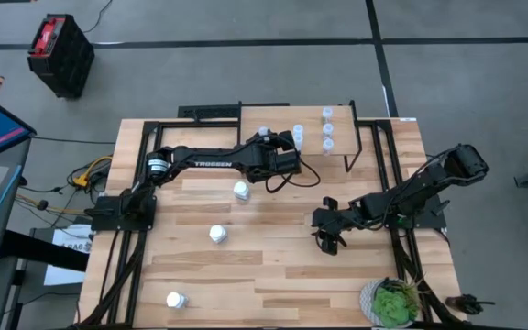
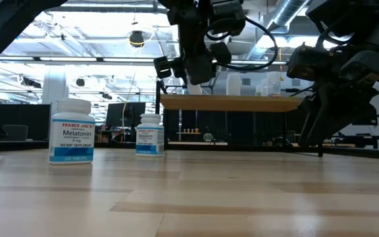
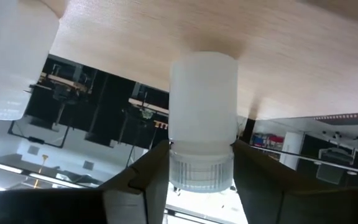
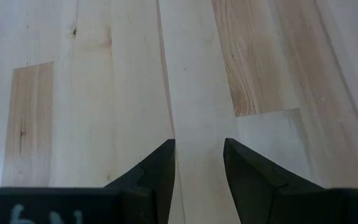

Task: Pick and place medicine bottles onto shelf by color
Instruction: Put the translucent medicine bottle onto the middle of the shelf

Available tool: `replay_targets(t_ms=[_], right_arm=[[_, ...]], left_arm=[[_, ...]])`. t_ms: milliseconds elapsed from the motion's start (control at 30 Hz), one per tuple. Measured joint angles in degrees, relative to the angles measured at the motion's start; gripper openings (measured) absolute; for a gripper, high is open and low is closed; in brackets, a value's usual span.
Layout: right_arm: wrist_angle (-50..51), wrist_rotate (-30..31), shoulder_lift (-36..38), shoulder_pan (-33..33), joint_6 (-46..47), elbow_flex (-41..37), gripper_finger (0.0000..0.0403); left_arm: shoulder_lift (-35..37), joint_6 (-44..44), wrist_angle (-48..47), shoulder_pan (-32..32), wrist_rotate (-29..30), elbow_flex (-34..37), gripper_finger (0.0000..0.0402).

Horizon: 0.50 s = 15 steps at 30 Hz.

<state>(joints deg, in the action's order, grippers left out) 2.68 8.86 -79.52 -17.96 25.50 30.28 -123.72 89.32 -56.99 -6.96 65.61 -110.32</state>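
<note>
– where's my left pincer point(image 3: 201, 168)?
– over the small light-wood shelf point(image 1: 337, 117), clamped on a pale translucent medicine bottle point(image 3: 202, 118) standing on it.
– and the right pincer point(image 4: 199, 163)?
– fingers apart, off the shelf's front, above the wooden table point(image 4: 92, 93).

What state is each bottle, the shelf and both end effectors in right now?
Left end effector: over the shelf, shut on a pale bottle.
Pale bottle: held by its cap end, against the shelf.
Shelf: carries several bottles, most in a row near one end.
White bottles: on the tabletop, upright, not yet shelved.
Right end effector: open, empty, low over bare tabletop.
</note>
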Motion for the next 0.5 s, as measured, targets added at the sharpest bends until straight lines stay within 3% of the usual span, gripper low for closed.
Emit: replay_targets(t_ms=[233,500], right_arm=[[0.00,0.00,0.01,0.00,0.02,0.00,0.0159],[0.00,0.00,0.01,-0.02,0.04,0.00,0.0159]], left_arm=[[0.00,-0.62,0.98,-0.02,-0.31,0.00,0.0187],[0.00,-2.05,1.09,-0.02,-0.44,0.00,0.0195]])
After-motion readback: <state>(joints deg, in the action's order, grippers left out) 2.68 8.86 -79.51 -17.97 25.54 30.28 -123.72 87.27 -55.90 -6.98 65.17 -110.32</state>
